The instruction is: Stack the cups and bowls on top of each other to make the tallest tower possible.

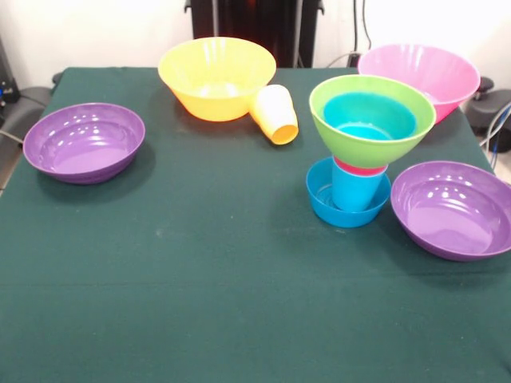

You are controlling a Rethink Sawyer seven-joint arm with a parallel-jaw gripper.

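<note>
The tower (pixel 359 152) stands right of centre: a small blue bowl (pixel 323 199) at the bottom, a blue cup (pixel 355 191) upright in it, a red cup rim (pixel 359 168) above that, then a lime green bowl (pixel 372 128) with a second blue bowl (pixel 369 116) nested inside. A yellow-orange cup (pixel 275 113) lies on its side against the large orange-yellow bowl (pixel 216 77). One purple bowl (pixel 84 142) sits at the left, another purple bowl (pixel 453 209) at the right. The pink bowl (pixel 421 73) stands behind the tower. No gripper shows.
The dark green tablecloth (pixel 207 271) covers the table. Cables and dark equipment lie beyond the table's right edge (pixel 495 112) and left edge (pixel 16 104).
</note>
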